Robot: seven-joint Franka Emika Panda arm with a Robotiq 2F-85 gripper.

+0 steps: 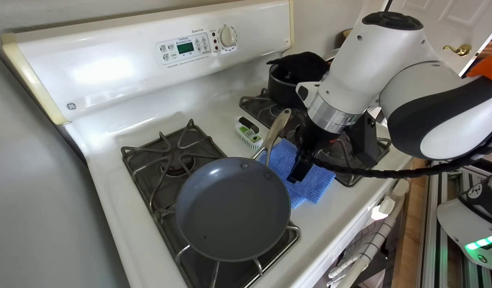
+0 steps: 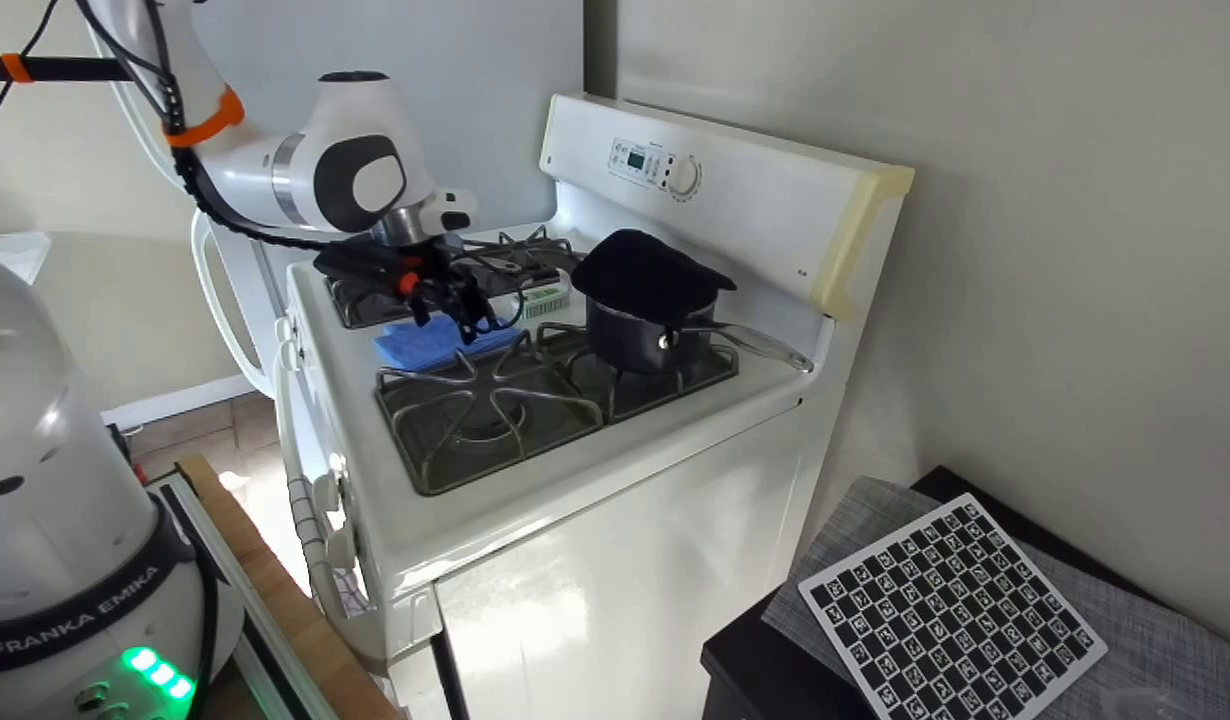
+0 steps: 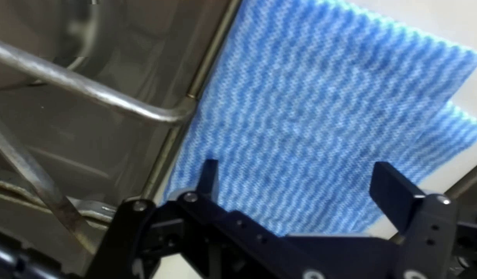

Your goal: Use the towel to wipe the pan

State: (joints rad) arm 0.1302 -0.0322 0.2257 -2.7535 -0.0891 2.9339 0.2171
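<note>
The towel (image 1: 316, 186) is a bright blue ribbed cloth lying folded on the white strip between the burner grates. It also shows in an exterior view (image 2: 430, 343) and fills much of the wrist view (image 3: 308, 100). The pan (image 1: 234, 208), round and dark grey-blue, rests on a grate beside the towel. Its light handle (image 1: 278, 128) points toward the back, over the towel's edge. The arm mostly hides the pan in an exterior view. My gripper (image 3: 298, 164) is open and empty above the towel, fingers apart. It shows in both exterior views (image 1: 298, 174) (image 2: 470, 322).
A dark pot (image 1: 284, 86) with a black cloth (image 1: 306, 66) on top stands at the back of a grate (image 2: 485, 400). A green and white brush (image 1: 249, 135) lies behind the towel. The stove's back panel (image 1: 130, 60) rises behind.
</note>
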